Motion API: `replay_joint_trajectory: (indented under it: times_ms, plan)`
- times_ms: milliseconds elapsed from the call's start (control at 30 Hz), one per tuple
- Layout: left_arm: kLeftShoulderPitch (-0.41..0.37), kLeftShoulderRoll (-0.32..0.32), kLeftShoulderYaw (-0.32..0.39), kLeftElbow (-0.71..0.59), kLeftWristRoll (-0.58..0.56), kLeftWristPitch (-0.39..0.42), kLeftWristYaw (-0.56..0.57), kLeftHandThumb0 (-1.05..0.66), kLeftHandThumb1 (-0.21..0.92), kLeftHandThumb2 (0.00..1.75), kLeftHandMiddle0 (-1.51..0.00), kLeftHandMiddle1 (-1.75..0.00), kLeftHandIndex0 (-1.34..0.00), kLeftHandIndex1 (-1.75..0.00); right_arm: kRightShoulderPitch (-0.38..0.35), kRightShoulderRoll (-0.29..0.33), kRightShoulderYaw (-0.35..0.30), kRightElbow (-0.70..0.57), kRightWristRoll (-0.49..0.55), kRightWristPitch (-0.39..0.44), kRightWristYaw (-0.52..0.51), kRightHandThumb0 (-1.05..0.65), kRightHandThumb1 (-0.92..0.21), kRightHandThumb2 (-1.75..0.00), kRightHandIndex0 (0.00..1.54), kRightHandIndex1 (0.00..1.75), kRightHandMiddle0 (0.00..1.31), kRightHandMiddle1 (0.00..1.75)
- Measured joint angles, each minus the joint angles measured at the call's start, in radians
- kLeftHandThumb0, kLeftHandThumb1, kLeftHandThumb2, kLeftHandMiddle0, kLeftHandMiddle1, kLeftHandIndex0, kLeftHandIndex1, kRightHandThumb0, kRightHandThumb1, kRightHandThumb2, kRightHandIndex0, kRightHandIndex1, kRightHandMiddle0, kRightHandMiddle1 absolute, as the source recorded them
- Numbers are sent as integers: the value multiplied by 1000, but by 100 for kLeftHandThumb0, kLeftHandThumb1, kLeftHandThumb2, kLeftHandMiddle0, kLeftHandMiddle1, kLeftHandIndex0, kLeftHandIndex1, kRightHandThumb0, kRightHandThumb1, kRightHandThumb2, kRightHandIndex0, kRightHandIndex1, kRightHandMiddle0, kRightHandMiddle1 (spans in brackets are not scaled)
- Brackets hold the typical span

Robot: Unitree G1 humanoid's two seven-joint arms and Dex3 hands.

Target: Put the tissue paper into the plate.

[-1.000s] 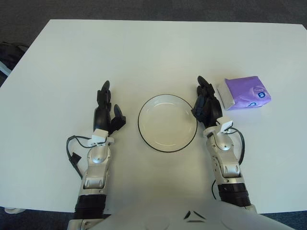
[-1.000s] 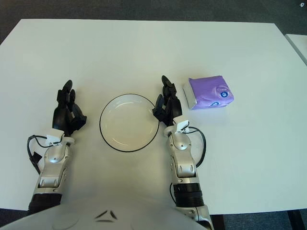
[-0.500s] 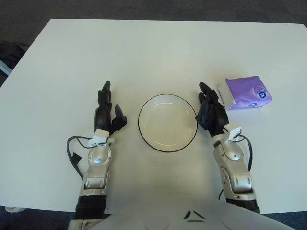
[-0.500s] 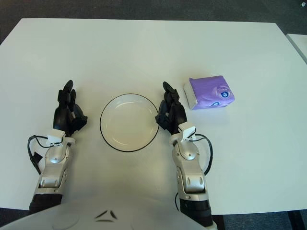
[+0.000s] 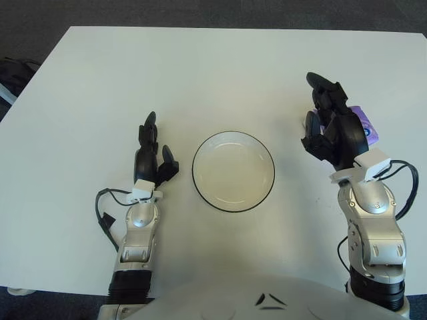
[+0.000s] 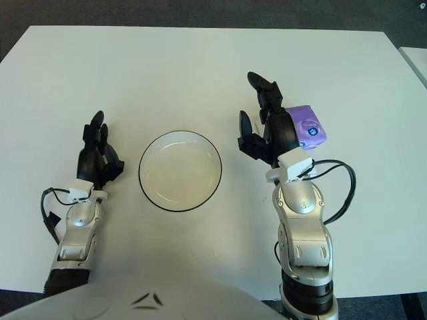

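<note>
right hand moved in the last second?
Yes. The right hand has left the plate rim, risen and swung right, now showing over the purple tissue pack, fingers spread.

It looks like an office or lab room: a plain white surface [image 5: 200, 73] stands on dark grey carpet [image 5: 200, 12], with another white desk edge [image 6: 415, 63] just to the right.
</note>
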Motion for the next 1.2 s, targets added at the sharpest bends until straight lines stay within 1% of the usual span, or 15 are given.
replay_joint_trajectory:
  times_ms: [33,133,300,400,500,533,567,633,767,833,967,1200]
  plan:
    - [-3,-1,0,9,0,-1,2,-80,92,104,-18,0,0,-28,-25,-40,-5,0,-21,20,16,-79,-92,-55,23,0,0,59]
    - [-8,-2,-3,25,1,-7,5,-80,92,104,-18,0,0,-28,-100,-131,-20,0,-74,58,54,-82,-92,-54,23,1,0,63]
    - [-24,-5,-11,49,3,-23,6,-80,92,103,-17,0,0,-28,-234,-277,-25,32,-138,71,132,-87,-92,-52,24,1,0,72]
    - [-29,-6,-14,59,5,-36,6,-81,92,103,-16,0,0,-28,-299,-344,-25,65,-150,64,175,-88,-92,-51,25,1,0,76]
    - [-33,-6,-14,63,6,-40,6,-81,92,103,-16,0,0,-28,-337,-394,-28,93,-152,38,214,-90,-92,-51,25,1,0,79]
    - [-36,-6,-14,66,7,-41,6,-81,92,103,-16,0,0,-28,-344,-407,-33,102,-151,28,227,-86,-92,-55,25,1,0,75]
    - [-38,-6,-13,65,7,-43,6,-81,92,103,-16,0,0,-28,-354,-407,-53,129,-104,-6,253,-79,-92,-62,25,1,0,69]
    - [-47,-5,-13,66,7,-48,6,-81,92,102,-15,0,0,-28,-376,-401,-94,188,-12,-69,301,-72,-92,-70,25,1,0,63]
    - [-53,-7,-14,82,7,-46,6,-81,92,102,-15,0,0,-28,-395,-376,-156,302,154,-194,386,-68,-92,-74,25,1,0,60]
    - [-58,-7,-15,87,7,-46,5,-81,92,102,-15,0,0,-29,-395,-368,-178,352,218,-256,422,-68,-92,-74,25,1,0,59]
    - [-65,-7,-15,89,7,-40,5,-82,92,101,-15,0,0,-30,-395,-367,-195,399,263,-317,444,-67,-92,-75,25,1,0,59]
    - [-68,-7,-15,89,7,-28,4,-83,92,102,-14,0,0,-30,-389,-370,-210,420,276,-363,445,-67,-92,-75,25,1,0,59]
